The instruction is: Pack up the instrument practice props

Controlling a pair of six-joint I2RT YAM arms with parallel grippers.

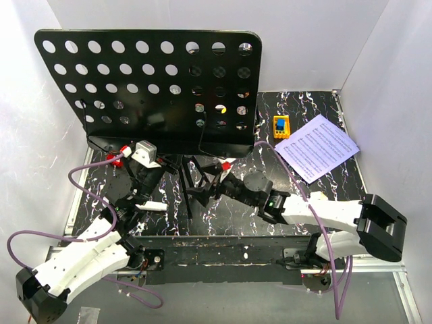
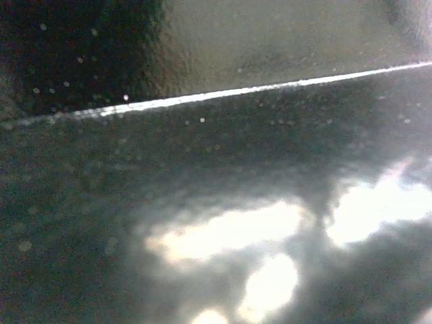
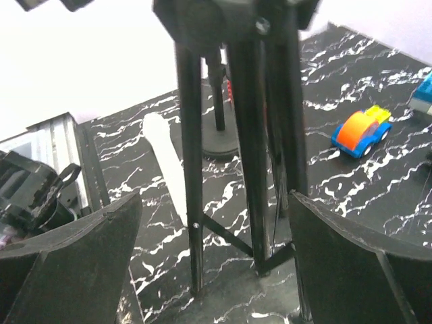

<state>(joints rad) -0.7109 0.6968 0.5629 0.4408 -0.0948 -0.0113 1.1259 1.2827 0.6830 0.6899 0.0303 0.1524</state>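
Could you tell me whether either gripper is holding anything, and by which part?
The right gripper is open around the music stand legs, holding nothing; the left gripper cannot be told.

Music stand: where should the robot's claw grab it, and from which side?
Probably the thin black centre pole under the holey desk, coming in level from the right, where the open right claw sits. The pole is slim and upright, so it should fit between the fingers; the desk is far too wide.
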